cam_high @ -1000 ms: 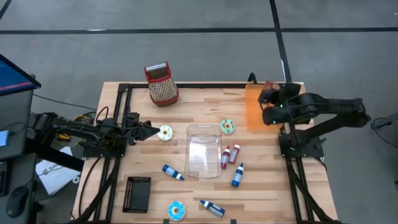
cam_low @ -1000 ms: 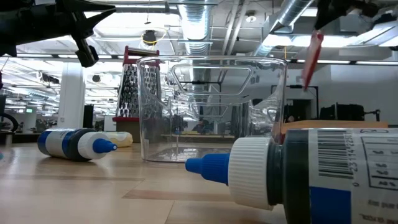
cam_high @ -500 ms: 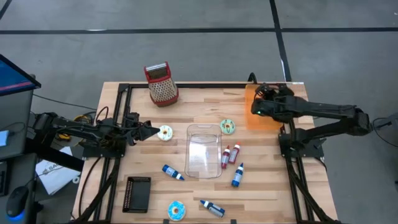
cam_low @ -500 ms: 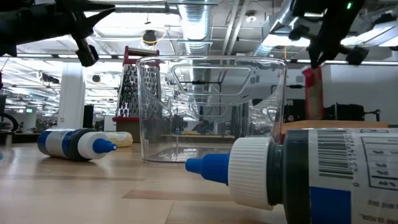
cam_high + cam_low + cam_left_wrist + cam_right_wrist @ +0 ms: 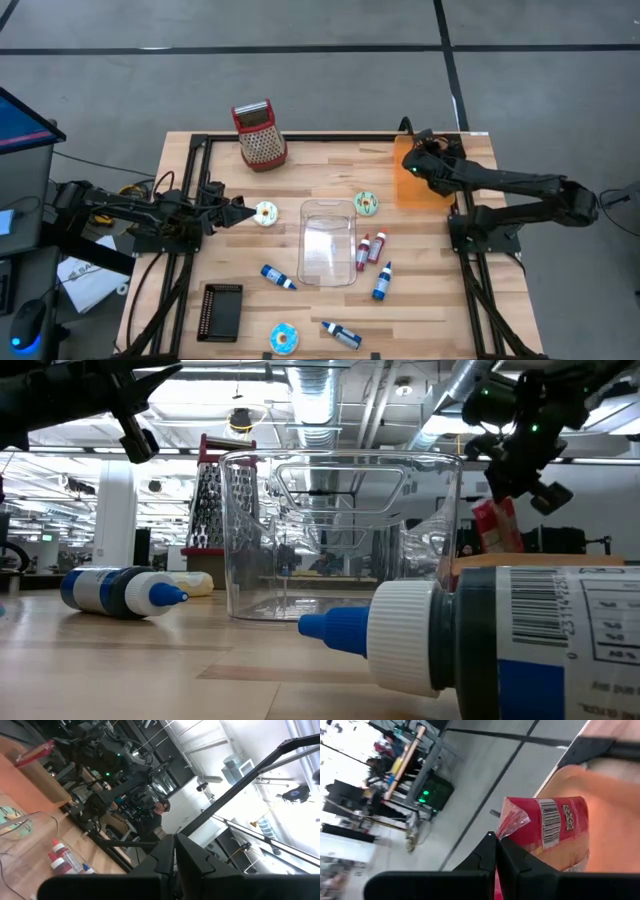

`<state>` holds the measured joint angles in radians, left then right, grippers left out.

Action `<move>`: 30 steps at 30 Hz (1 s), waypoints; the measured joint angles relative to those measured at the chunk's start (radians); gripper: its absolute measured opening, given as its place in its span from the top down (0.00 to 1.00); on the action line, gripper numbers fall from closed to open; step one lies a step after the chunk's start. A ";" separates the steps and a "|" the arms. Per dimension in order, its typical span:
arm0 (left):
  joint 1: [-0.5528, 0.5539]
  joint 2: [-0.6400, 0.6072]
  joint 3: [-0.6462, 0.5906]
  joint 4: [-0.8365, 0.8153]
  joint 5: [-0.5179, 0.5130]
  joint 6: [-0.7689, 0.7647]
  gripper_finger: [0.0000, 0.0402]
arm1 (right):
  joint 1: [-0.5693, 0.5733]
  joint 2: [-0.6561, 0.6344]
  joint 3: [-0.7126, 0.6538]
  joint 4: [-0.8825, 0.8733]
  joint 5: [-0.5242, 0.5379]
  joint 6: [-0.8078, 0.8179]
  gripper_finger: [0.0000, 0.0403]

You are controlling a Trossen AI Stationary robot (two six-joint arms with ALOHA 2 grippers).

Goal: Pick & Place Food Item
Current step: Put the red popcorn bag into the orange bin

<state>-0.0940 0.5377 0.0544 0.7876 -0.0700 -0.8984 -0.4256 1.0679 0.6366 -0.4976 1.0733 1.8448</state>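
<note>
The right hand [image 5: 418,160] is clamped on the crinkly red snack packet [image 5: 551,831], dangling it right over the open orange bin [image 5: 413,182] on the worktop's far-right corner, way nearer than the closed left hand [image 5: 243,210].

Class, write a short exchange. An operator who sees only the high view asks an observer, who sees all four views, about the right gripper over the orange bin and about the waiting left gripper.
Operator: Is the right gripper holding anything?
Observer: Yes. The right wrist view shows the right gripper shut on the crimped end of a red packet with a barcode.
Operator: Is the packet down in the orange bin?
Observer: In the low view it hangs tilted under the gripper, with its lower end close to the bin. I cannot tell whether they touch.
Operator: And the left gripper?
Observer: The left wrist view shows the left gripper shut, with nothing between its fingers.
</note>
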 joint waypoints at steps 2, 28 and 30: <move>0.000 0.000 0.000 0.000 0.000 0.000 0.96 | -0.007 0.000 -0.039 0.071 -0.002 -0.010 1.00; 0.000 0.000 0.000 -0.001 0.042 -0.004 0.96 | 0.120 -0.003 -0.107 0.057 -0.186 -0.068 0.69; 0.000 0.000 0.000 -0.001 0.042 -0.004 0.96 | 0.144 -0.003 -0.107 0.054 -0.186 -0.082 0.66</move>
<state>-0.0944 0.5377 0.0544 0.7865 -0.0280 -0.9028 -0.2814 1.0653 0.5297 -0.4437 0.8874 1.7626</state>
